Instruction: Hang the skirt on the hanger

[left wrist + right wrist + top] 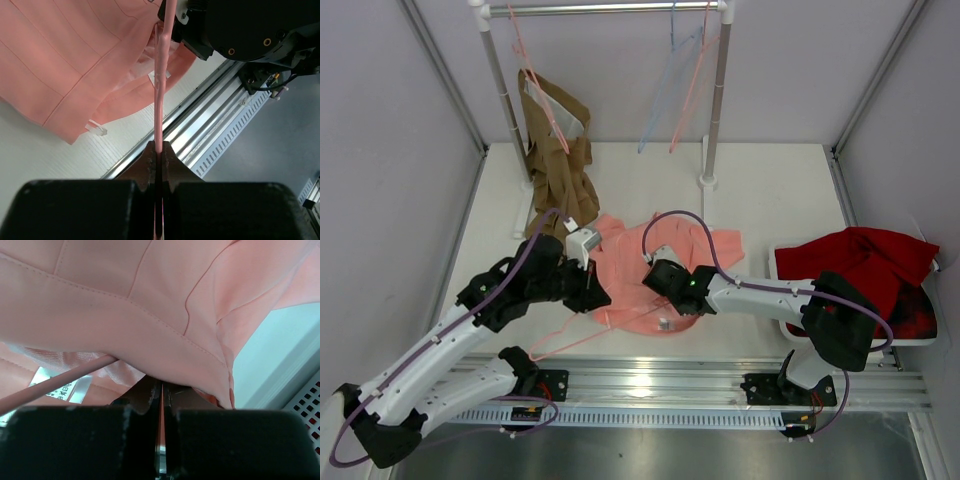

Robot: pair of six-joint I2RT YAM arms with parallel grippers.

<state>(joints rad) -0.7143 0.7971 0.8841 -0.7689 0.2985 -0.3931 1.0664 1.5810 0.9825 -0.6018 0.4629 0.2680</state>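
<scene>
Gripping the hanger (159, 87), the left hand (157, 148) sits beside the skirt (75, 65).

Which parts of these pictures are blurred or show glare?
Top external: sharp, evenly lit, with a bright glare on the metal rail. Left wrist: the left claw is soft, the hanger sharper. Right wrist: the skirt fills the view; its label is slightly blurred.
</scene>
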